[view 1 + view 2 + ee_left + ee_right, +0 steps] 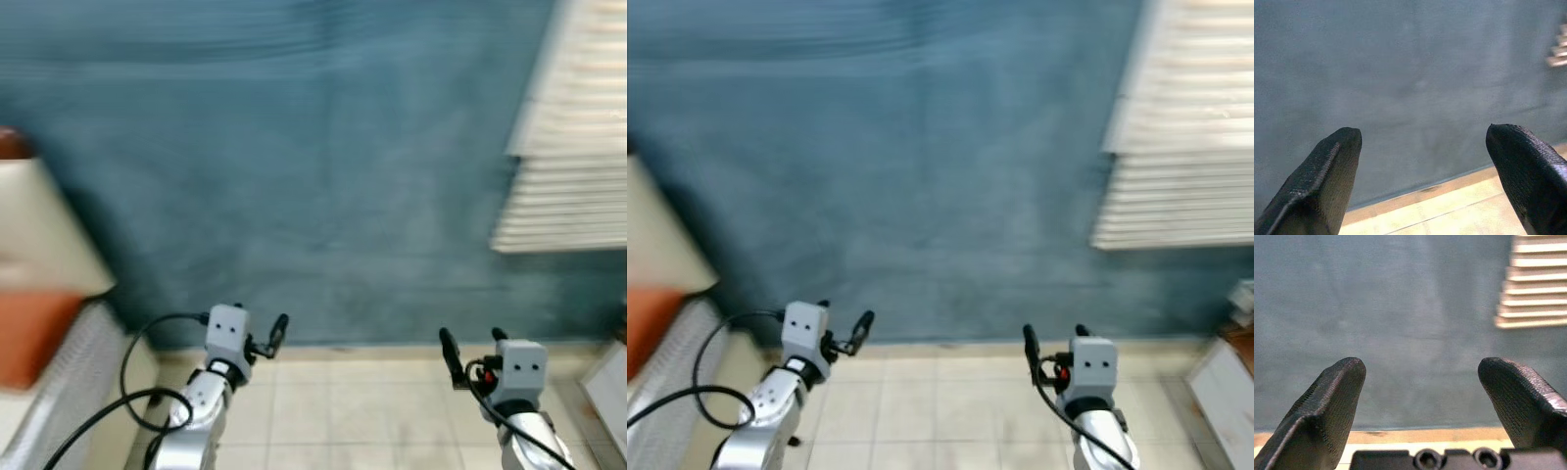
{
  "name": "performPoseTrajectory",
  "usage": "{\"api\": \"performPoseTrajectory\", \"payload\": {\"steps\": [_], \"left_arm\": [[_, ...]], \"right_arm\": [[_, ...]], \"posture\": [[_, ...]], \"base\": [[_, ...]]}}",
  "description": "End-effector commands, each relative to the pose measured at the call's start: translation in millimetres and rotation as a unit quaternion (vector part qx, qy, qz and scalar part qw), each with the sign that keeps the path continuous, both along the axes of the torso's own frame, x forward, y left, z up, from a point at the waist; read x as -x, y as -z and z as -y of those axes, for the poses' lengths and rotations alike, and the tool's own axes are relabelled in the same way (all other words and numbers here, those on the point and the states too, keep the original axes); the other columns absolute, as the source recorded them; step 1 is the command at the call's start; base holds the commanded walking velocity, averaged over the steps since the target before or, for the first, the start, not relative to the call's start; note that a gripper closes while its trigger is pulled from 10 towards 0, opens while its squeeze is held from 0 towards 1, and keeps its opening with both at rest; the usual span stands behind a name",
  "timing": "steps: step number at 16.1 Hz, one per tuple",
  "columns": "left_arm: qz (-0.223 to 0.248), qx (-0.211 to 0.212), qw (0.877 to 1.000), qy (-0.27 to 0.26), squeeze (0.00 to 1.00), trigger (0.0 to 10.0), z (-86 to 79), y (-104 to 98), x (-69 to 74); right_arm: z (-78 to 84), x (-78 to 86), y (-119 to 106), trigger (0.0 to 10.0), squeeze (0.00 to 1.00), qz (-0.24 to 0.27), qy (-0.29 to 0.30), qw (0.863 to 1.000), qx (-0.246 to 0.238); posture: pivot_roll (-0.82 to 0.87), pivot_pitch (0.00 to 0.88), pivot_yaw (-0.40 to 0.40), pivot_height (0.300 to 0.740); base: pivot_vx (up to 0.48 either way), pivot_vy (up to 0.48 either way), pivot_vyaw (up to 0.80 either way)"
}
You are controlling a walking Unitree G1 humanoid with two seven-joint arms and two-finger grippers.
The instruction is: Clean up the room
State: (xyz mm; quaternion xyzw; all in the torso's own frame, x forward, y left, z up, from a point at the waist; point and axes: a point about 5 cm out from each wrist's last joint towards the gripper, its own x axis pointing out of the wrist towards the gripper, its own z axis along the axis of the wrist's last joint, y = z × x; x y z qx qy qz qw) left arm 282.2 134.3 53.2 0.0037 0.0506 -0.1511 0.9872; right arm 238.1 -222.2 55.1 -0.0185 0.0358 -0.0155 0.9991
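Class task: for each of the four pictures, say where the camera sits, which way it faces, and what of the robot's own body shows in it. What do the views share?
Left eye: head, facing the blue wall; left end effector, right end effector.
Right eye: same scene, window blinds at right.
Left wrist: along its open black fingers, toward wall and tiled floor.
Right wrist: along its open fingers, toward wall and blinds.
Shared: the blue wall.

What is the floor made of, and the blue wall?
The floor looks like pale glazed tile: straight grout lines cut it into squares. The wall looks like matte blue-grey painted plaster, flat and even, though the blur leaves that open.
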Motion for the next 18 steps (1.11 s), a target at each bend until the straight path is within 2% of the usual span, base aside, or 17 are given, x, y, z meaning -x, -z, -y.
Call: {"api": "performPoseTrajectory", "payload": {"steps": [1,3,5,7,8,10,11,13,15,18], "left_arm": [[0.002,0.008,1.000,-0.017,0.00,10.0,-8.4,0,-0.4],[0.016,0.010,0.998,-0.063,0.00,10.0,-23.1,-2,4.3],[0.010,-0.008,0.997,-0.070,0.00,10.0,-34.2,5,37.6],[-0.012,-0.010,0.996,-0.089,0.00,10.0,-43.8,12,62.0],[-0.008,0.007,0.995,-0.103,0.00,10.0,-44.4,8,62.5],[0.010,0.019,0.995,-0.096,0.00,10.0,-34.0,0,57.3],[0.014,0.018,0.995,-0.096,0.00,10.0,-31.9,-2,56.7],[0.024,0.017,0.993,-0.115,0.00,10.0,-33.4,-8,57.1],[0.019,0.022,0.992,-0.125,0.00,10.0,-34.9,-9,57.4],[0.019,0.024,0.992,-0.125,0.00,10.0,-30.4,-11,53.3]], "right_arm": [[-4.0,-2.6,-5,10.0,0.00,0.011,-0.004,1.000,-0.004],[-8.4,-2.8,-9,10.0,0.00,0.019,-0.023,0.999,-0.029],[-19.4,-2.1,-16,10.0,0.00,0.016,-0.068,0.997,-0.045],[-26.7,-9.3,-23,10.0,0.00,0.018,-0.100,0.994,-0.045],[-28.4,-16.3,-24,10.0,0.00,0.018,-0.110,0.992,-0.051],[-33.1,-22.1,-20,10.0,0.00,0.008,-0.129,0.990,-0.060],[-34.5,-23.5,-19,10.0,0.00,0.004,-0.131,0.989,-0.061],[-42.4,-24.0,-18,10.0,0.00,-0.013,-0.139,0.985,-0.098],[-52.1,-25.0,-13,10.0,0.00,-0.025,-0.157,0.981,-0.109],[-53.0,-26.6,-13,10.0,0.00,-0.032,-0.164,0.980,-0.109]], "posture": [[-0.12,0.000,0.055,0.740],[-0.12,0.000,0.058,0.740],[-0.13,0.000,0.060,0.740],[-0.12,0.000,0.052,0.740],[-0.10,0.000,0.044,0.740],[-0.08,0.000,0.029,0.740],[-0.08,0.000,0.023,0.740],[-0.06,0.000,0.013,0.740],[-0.05,0.000,0.008,0.740],[-0.04,0.000,0.001,0.740]], "base": [[0.000,0.000,-0.79],[0.000,0.000,-0.39],[0.000,0.000,0.00],[0.000,0.000,0.00],[0.000,0.000,0.00],[0.000,0.000,0.00],[0.000,0.000,0.00],[0.000,0.000,0.00],[0.000,0.000,0.00],[0.000,0.000,0.00]]}}
